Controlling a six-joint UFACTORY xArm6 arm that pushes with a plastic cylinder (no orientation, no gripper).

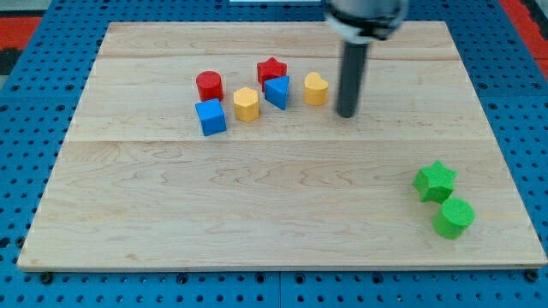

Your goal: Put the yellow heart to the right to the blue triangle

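Yellow heart already just right of blue triangle — near, not touching. Tip just right of heart, slightly lower, apart from it; no pincer on this rig — bare rod only. Looks like final step: at most a small leftward nudge, without shoving triangle.

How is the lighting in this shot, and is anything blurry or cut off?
Camera view: even, soft light, no glare on the wooden board; faint shadows under the green star; my tip is blurred, and the arm's upper part is cropped at the view's top.
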